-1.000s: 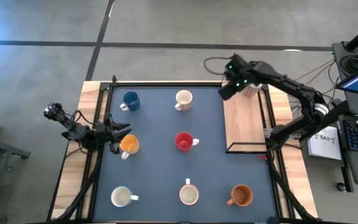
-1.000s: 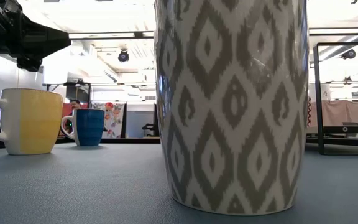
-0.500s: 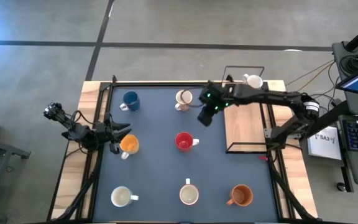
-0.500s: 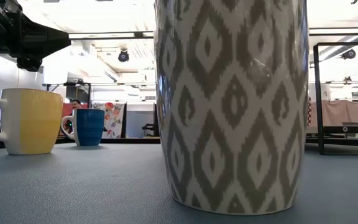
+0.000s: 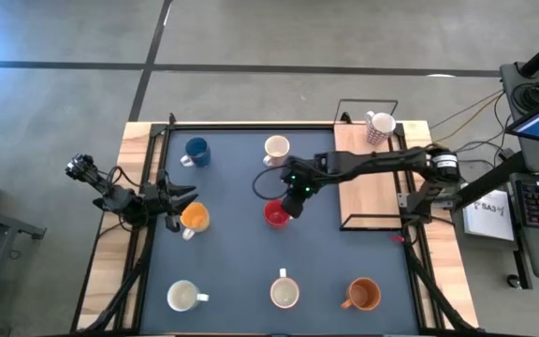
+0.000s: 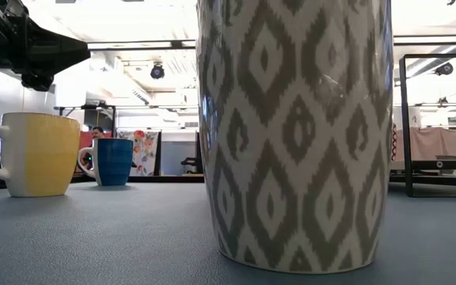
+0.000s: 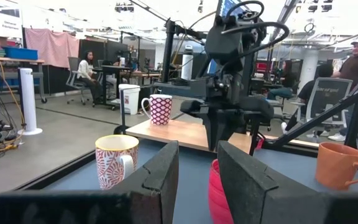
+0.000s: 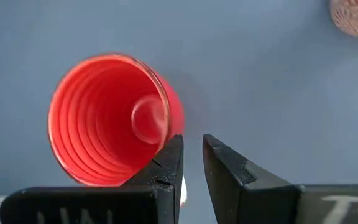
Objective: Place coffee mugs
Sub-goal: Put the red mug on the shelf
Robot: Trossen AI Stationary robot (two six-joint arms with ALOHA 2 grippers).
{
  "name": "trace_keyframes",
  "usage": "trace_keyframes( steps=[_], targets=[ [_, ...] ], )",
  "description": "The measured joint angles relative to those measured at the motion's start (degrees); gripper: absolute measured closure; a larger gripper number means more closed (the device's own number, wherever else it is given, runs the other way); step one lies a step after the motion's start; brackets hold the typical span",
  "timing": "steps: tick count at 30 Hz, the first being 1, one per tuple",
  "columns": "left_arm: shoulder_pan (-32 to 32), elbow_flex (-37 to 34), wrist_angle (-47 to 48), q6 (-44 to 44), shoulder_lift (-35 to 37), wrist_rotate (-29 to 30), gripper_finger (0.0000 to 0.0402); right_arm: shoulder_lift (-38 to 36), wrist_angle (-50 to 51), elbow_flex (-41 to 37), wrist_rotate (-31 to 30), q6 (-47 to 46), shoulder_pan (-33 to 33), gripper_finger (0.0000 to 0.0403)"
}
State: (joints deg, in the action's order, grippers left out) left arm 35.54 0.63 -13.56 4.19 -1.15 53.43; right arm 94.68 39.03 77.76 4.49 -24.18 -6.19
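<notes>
The red mug [image 5: 275,214] stands upright at the middle of the dark blue mat [image 5: 232,271] and serves as the landmark here. The right gripper [image 5: 293,200] hangs directly over the red mug's right side. In the right wrist view its 2 fingers [image 8: 166,163] stand a narrow gap apart just beside the rim of the red mug [image 8: 107,118], holding nothing; whether they touch the mug I cannot tell.

Behind the red mug stands a white patterned mug [image 5: 276,148], and to the left of that a blue mug [image 5: 196,151]. Left of the red mug sits an orange mug [image 5: 195,218], with the left gripper [image 5: 178,197] just beside it at the mat's left edge; its fingers [image 7: 160,174] are spread a moderate gap apart and empty.

In front of the red mug is a cream mug [image 5: 284,292], with a white mug [image 5: 183,297] to the front-left and a second orange mug [image 5: 363,294] to the front-right. To the right of the red mug lies a wooden board [image 5: 368,192], and a pink-patterned white mug [image 5: 379,126] stands at its far end, well apart from the red mug.

In the low view a grey-and-white patterned mug [image 6: 295,134] fills the foreground, with a yellow-sided mug [image 6: 38,153] and the blue mug [image 6: 113,161] farther back.
</notes>
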Motion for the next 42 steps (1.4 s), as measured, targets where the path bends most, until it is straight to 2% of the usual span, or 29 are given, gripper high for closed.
trace_keyframes(
  steps=[6,17,23,30,37,42],
  targets=[
    [0.0,0.0,0.0,0.0,0.0,0.0,0.0306,2.2,-0.5,3.2,0.1,1.2,0.7,0.0354],
    [0.0,0.0,0.0,0.0,0.0,0.0,0.0306,4.4,1.3,5.2,0.4,1.3,0.9,0.0289],
    [0.0,0.0,0.0,0.0,0.0,0.0,0.0306,6.1,2.4,5.2,0.5,1.3,1.7,0.0281],
    [0.0,0.0,0.0,0.0,0.0,0.0,0.0306,8.3,2.6,5.2,0.4,2.3,2.1,0.031],
    [0.0,0.0,0.0,0.0,0.0,0.0,0.0306,8.6,3.0,5.2,-0.2,4.8,2.1,0.0384],
    [0.0,0.0,0.0,0.0,0.0,0.0,0.0306,8.2,4.2,5.2,-0.2,8.4,1.8,0.0387]
  ],
)
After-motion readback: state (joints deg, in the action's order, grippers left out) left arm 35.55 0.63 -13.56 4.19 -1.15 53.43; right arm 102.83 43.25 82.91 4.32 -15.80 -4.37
